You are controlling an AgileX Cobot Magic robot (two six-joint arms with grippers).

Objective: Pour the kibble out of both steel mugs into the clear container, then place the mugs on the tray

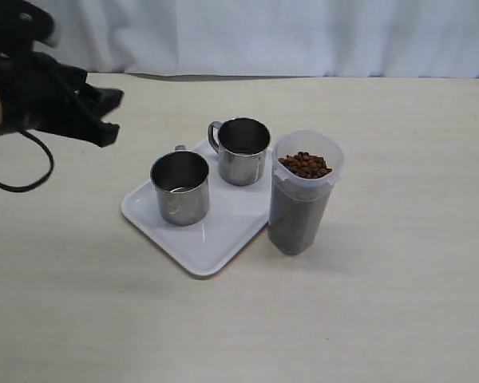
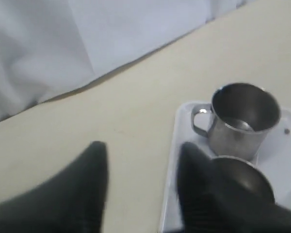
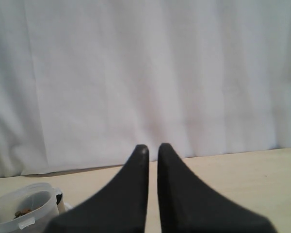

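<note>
mugs of shiny steel [image 1: 180,187] [image 1: 243,152] upright on flat white plastic tray [image 1: 199,257]; tall frosted clear container [image 1: 302,211] just beside, 3 o'clock, holding brown kibble pellets [image 1: 305,165]; left gripper [image 2: 141,148] at 10 o'clock, fingers parted, empty; right gripper [image 3: 153,148] closed, empty.

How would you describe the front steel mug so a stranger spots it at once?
Start at the flat white rectangular plastic tray. Two shiny steel cylindrical mugs stand on it. Pick the nearer one, farther from the tall frosted kibble-filled container than its twin.

Ext cam high, angled down on whole table [image 1: 399,319]; L wrist cam close over same tray [image 2: 184,124]; R wrist cam low, level, facing curtain [image 3: 136,73], shares container [image 3: 19,213] w/ ext.
</note>
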